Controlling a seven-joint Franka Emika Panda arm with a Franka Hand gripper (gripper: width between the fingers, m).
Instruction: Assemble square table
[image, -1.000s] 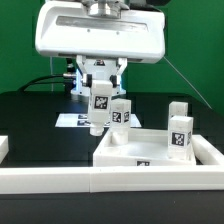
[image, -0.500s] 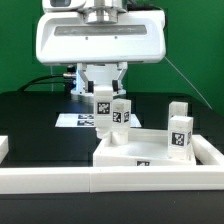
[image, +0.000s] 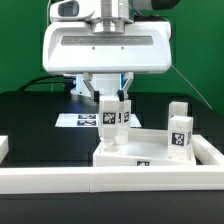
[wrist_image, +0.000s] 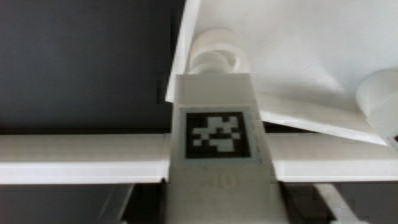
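At the tabletop's (image: 150, 152) front corner, on the exterior view's left, a leg (image: 108, 118) stands upright, pinched by the end effector (image: 109, 100). A second leg (image: 124, 113) stands just behind it. Two more legs (image: 179, 132) stand together toward the exterior view's right. White rails (image: 110, 178) border the tabletop on the black counter (image: 40, 125), and the marker board (image: 75, 120) lies behind.
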